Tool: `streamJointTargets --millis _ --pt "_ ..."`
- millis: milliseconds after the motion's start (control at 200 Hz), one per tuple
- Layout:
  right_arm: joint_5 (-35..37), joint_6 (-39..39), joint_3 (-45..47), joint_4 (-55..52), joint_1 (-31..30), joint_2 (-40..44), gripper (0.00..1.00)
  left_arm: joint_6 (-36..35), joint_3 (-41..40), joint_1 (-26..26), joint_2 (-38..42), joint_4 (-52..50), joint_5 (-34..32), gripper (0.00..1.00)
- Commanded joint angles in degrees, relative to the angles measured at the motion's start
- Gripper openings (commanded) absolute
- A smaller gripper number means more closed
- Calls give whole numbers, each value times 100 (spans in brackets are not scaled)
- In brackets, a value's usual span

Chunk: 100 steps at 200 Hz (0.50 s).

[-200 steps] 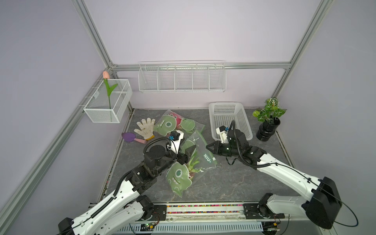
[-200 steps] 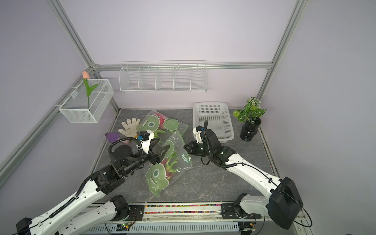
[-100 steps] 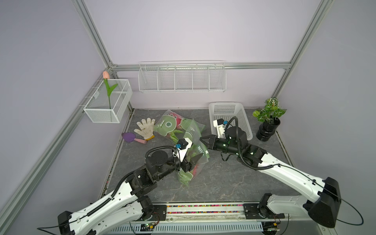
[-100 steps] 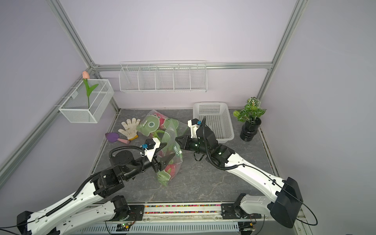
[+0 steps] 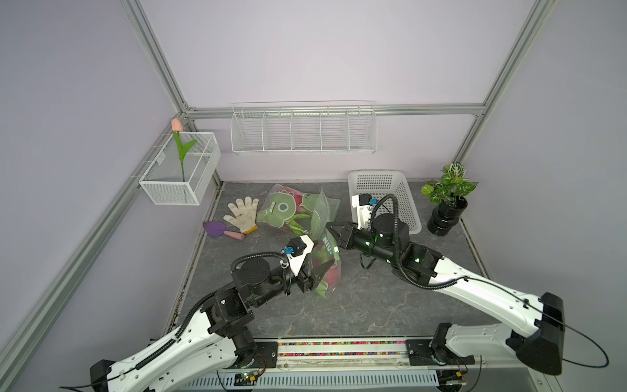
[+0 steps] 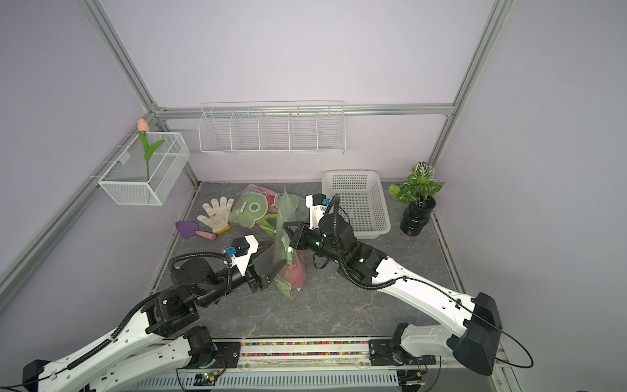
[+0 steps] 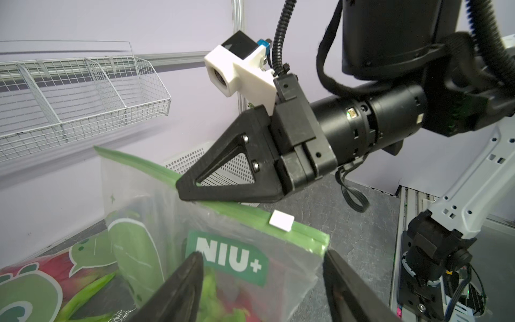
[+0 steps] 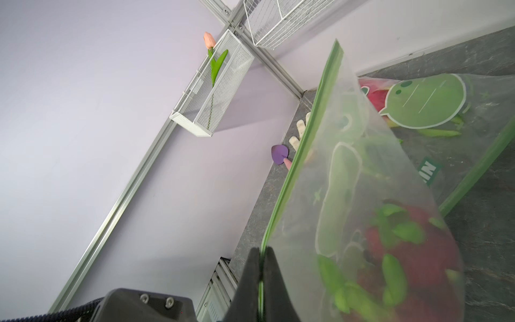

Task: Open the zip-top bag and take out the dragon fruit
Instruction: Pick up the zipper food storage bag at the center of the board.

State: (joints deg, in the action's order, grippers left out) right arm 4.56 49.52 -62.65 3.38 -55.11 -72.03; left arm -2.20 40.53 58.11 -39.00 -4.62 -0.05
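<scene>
A clear zip-top bag (image 5: 325,253) with green print and a "NIU+" label (image 7: 231,258) hangs upright off the table. My right gripper (image 5: 328,226) (image 8: 262,252) is shut on its green zip strip (image 7: 237,209). Magenta dragon fruit (image 6: 295,271) (image 8: 412,251) with green scales sags in the bag's lower end. My left gripper (image 6: 274,254) (image 7: 262,278) is open, with one finger on each side of the labelled corner, just short of the film. A second printed bag (image 5: 288,210) with pink fruit inside lies flat behind.
A white plastic basket (image 5: 383,183) stands at the back right, and beside it a potted plant (image 5: 448,203). A work glove (image 5: 242,213) and a purple trowel (image 5: 215,228) lie at the back left. Wire racks hang on the back and left walls.
The right gripper has lifted the bag by its zip edge from flat to upright and carried it left. The left gripper has swung forward beside the bag and stayed open.
</scene>
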Motion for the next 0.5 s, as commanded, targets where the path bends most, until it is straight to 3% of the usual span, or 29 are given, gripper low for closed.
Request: streamJointTargets --millis 0,360,495 --pt "644 128 -97 547 -162 -8 7 -134 -119 33 -6 72 -137 70" --pt "1577 305 -12 672 -436 -87 7 231 -484 39 -269 760 -933 70" --pt "1753 415 7 626 -445 -152 7 230 -555 34 -350 1015 -650 71"
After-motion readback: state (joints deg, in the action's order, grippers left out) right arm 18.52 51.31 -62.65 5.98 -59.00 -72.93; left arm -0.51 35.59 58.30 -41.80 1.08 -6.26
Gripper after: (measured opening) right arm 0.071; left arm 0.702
